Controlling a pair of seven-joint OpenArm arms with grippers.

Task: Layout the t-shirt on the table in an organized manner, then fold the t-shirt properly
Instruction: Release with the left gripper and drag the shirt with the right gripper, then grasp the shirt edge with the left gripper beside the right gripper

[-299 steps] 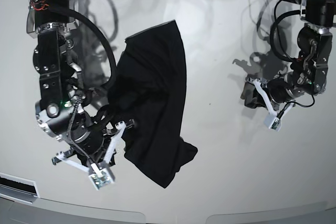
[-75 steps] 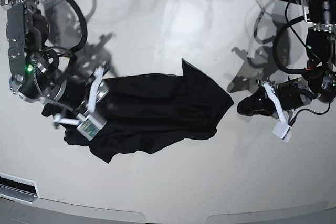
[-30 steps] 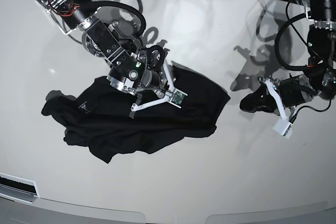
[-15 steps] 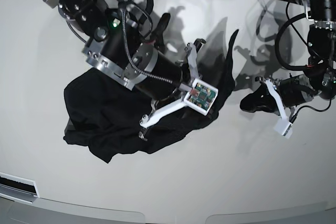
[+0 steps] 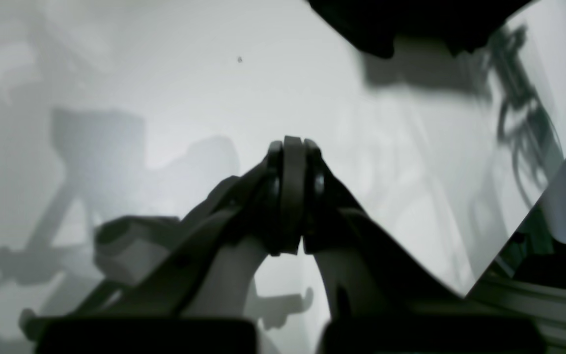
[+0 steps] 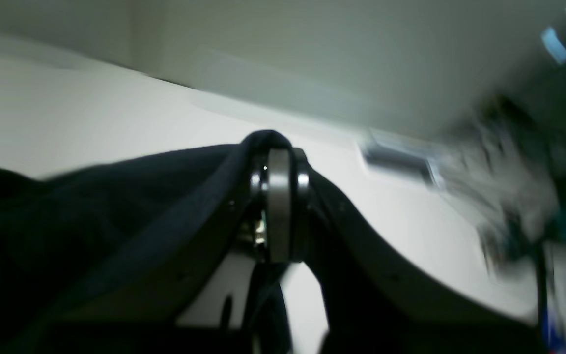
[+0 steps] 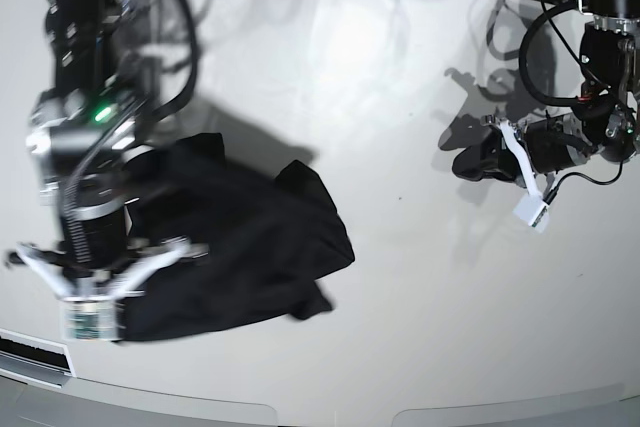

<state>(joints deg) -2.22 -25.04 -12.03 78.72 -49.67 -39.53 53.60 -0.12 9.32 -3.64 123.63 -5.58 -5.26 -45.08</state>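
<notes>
Right now my right hand (image 6: 279,196) grips a fold of the black t-shirt (image 7: 235,247), which lies bunched on the near left of the white desk (image 7: 400,277). My left hand (image 5: 293,196) hovers closed and empty, well apart.

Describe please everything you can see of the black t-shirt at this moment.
The t-shirt is plain black soft fabric, bunched and creased, not spread flat. It lies on the white table, toward its near edge. The right tool is shut on a hemmed edge, fabric draped over it. The left tool, shut, is apart from it.
</notes>
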